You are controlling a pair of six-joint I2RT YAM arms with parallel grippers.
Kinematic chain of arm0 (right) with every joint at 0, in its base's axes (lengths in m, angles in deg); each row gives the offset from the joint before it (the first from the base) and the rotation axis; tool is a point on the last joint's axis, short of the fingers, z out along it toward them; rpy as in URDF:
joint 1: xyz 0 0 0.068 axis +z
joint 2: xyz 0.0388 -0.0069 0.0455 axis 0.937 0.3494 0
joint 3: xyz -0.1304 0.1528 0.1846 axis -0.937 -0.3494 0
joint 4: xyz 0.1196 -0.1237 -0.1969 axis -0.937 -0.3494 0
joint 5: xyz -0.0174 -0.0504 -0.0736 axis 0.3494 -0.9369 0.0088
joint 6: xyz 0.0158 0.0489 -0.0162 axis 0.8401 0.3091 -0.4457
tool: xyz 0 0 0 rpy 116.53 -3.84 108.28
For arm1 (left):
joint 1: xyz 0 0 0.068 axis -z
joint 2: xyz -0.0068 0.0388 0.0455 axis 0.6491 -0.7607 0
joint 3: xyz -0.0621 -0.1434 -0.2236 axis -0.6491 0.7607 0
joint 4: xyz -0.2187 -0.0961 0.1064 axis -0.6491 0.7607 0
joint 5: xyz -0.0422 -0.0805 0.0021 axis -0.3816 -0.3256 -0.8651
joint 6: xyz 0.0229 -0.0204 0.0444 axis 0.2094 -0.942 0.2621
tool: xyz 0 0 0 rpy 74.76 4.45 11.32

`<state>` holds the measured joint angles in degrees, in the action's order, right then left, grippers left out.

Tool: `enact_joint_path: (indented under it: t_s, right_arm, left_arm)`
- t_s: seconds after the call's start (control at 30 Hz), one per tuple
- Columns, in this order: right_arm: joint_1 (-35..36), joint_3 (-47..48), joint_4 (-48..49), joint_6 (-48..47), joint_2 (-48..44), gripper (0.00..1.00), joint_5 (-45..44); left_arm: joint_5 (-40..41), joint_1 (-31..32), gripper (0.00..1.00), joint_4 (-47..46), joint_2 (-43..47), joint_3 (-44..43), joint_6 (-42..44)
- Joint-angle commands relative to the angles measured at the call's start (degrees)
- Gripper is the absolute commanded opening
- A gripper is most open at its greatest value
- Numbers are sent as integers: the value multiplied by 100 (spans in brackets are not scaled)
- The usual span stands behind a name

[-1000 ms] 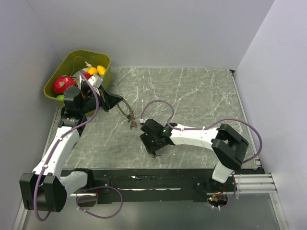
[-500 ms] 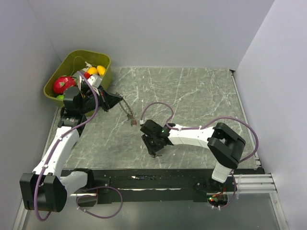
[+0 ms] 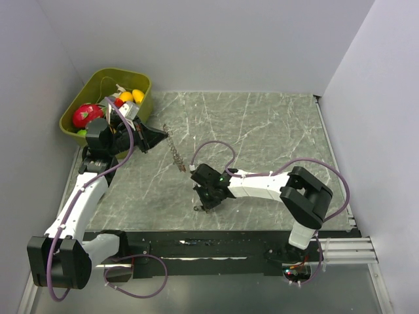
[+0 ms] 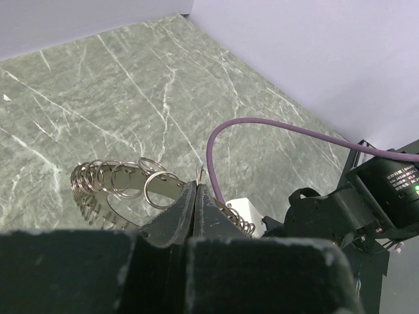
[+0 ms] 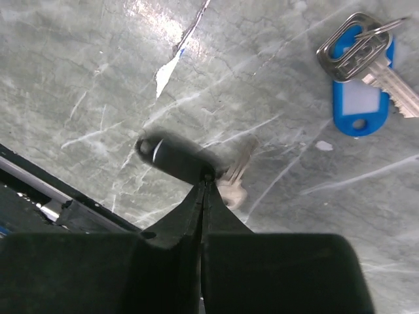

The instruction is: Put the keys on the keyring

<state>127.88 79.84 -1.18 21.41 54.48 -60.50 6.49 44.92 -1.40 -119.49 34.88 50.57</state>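
Pinching the dark-tagged key by the table's near edge, the right gripper is clamped on it; a second ago its fingers stood open. A blue-tagged key lies beside. The left gripper, closed, holds the keyring aloft near the left edge. Next, carrying the key to the ring demands fine alignment.

one keyring, strung with small metal rings too crowded to count. two keys are to the near right of the keyring: one blue-tagged key loose on the table and one dark-tagged key in the right gripper. one green bin sits to the far left of the keyring. in it show one large red toy fruit, one orange piece and one yellow piece, the rest hidden. two arms: one left arm, one right arm. one marbled table.
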Motion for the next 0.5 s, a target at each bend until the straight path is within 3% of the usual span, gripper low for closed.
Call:
enact_joint_path:
  t_s: [0.0, 0.47]
  right_arm:
    - [21, 89, -155, -218, -260, 0, -179]
    - [-373, 63, -235, -762, -1490, 0, -330]
  left_arm:
    - [-187, -32, 1, -318, 52, -148, -19]
    - [-301, -23, 1, 314, 122, -262, 692]
